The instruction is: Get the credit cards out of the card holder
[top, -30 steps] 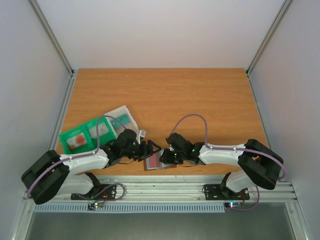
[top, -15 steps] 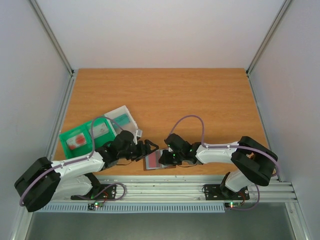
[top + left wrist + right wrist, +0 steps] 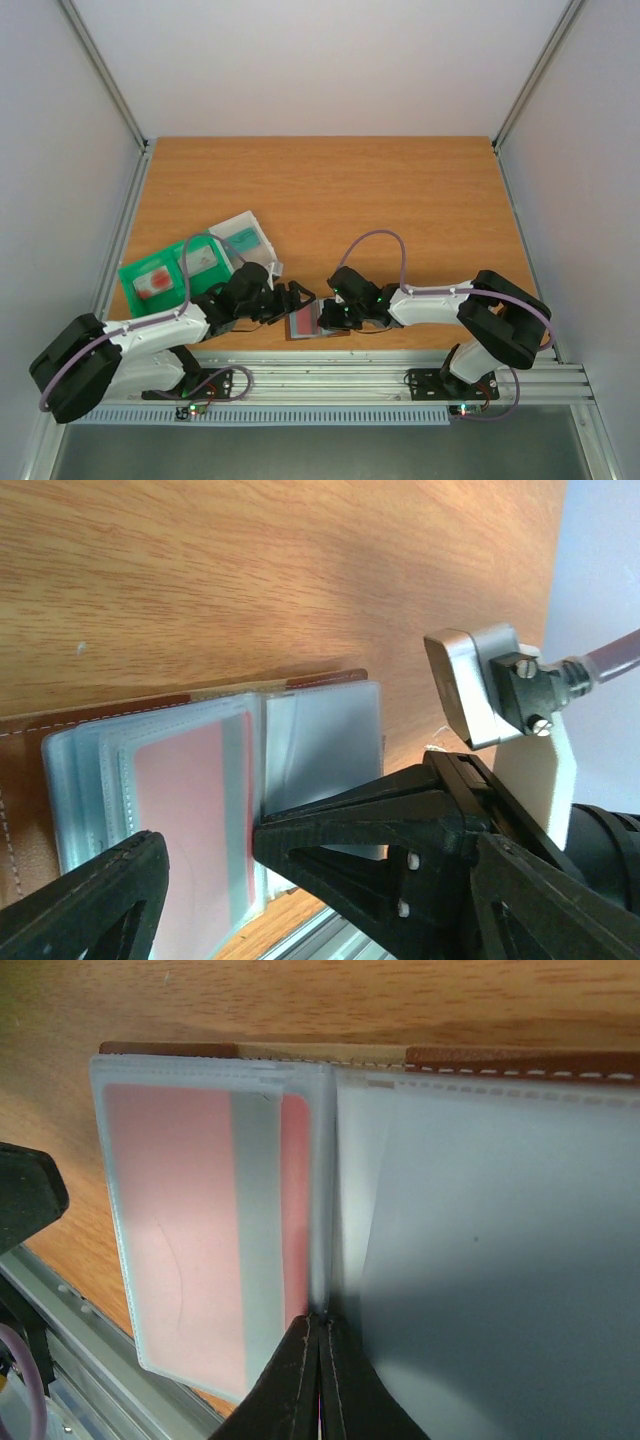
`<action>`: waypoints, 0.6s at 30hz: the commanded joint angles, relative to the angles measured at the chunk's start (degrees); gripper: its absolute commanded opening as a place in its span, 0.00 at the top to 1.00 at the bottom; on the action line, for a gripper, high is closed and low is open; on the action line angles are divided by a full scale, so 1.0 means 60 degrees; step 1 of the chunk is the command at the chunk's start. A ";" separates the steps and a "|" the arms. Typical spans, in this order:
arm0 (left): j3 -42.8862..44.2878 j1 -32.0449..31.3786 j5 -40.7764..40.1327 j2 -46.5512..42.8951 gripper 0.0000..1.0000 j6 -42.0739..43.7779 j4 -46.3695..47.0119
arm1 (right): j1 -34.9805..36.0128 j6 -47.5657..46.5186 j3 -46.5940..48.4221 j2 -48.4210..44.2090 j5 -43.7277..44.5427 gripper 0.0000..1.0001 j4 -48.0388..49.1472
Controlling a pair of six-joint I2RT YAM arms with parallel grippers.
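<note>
Two arms meet over an open card holder (image 3: 303, 326) lying flat at the near edge of the table (image 3: 350, 190), between the two arm bases; the overhead view places the left end effector (image 3: 300, 299) just left of it and the right end effector (image 3: 319, 1326) at its right side, but does not show how either stands.

The right wrist view supplies that: the right end effector is closed, its two tips pressed together at the fold where the frosted pockets meet; whether a pocket edge is pinched between them cannot be told. A pink card (image 3: 175, 1230) sits inside the left-hand stack of pockets, not yet taken out; the right-hand pocket reads plain grey, its contents unclear.

The left wrist view adds that the left end effector is spread wide and holds nothing; one finger (image 3: 90, 905) is at the holder's pink-card side, the other beyond the right arm's closed tips.

Only the overhead view takes in the green tray (image 3: 130, 272), left of the holder and apart from it; a pale card with a red blotch (image 3: 153, 284) lies in it, and a clear box (image 3: 245, 235) sits beside its far corner.
</note>
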 commanded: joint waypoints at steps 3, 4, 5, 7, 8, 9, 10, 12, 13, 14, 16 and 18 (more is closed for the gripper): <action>0.0059 -0.0041 -0.0103 0.0325 0.16 0.0304 0.0092 | 0.0054 0.0034 -0.0087 0.0397 0.0346 0.96 -0.0523; 0.0077 -0.0041 -0.0109 0.0359 0.17 0.0318 0.0040 | 0.0054 0.0042 -0.0088 0.0428 0.0339 0.96 -0.0519; 0.0105 -0.0042 -0.0132 0.0369 0.17 0.0355 -0.0021 | 0.0051 0.0050 -0.0086 0.0437 0.0336 0.96 -0.0508; 0.0122 -0.0043 -0.0160 0.0381 0.16 0.0391 -0.0087 | 0.0056 0.0060 -0.0086 0.0436 0.0333 0.96 -0.0517; 0.0126 -0.0041 -0.0180 0.0384 0.16 0.0421 -0.0097 | 0.0054 0.0055 -0.0088 0.0416 0.0348 0.96 -0.0530; 0.0126 -0.0042 -0.0177 0.0385 0.16 0.0424 -0.0099 | 0.0054 0.0054 -0.0090 0.0406 0.0354 0.96 -0.0540; 0.0119 -0.0046 -0.0193 0.0396 0.16 0.0425 -0.0106 | 0.0054 0.0059 -0.0086 0.0379 0.0360 0.96 -0.0545; 0.0140 -0.0045 -0.0190 0.0443 0.16 0.0452 -0.0108 | 0.0054 0.0044 -0.0086 0.0379 0.0373 0.96 -0.0549; 0.0141 -0.0039 -0.0166 0.0491 0.16 0.0465 -0.0082 | 0.0054 0.0040 -0.0086 0.0372 0.0371 0.96 -0.0530; 0.0153 -0.0039 -0.0102 0.0556 0.16 0.0468 -0.0016 | 0.0054 0.0021 -0.0097 0.0372 0.0369 0.96 -0.0489; 0.0187 -0.0040 0.0010 0.0751 0.16 0.0509 0.0073 | 0.0054 0.0016 -0.0139 0.0368 0.0372 0.96 -0.0422; 0.0205 -0.0050 0.0109 0.0914 0.16 0.0499 0.0144 | 0.0054 0.0029 -0.0152 0.0380 0.0375 0.96 -0.0403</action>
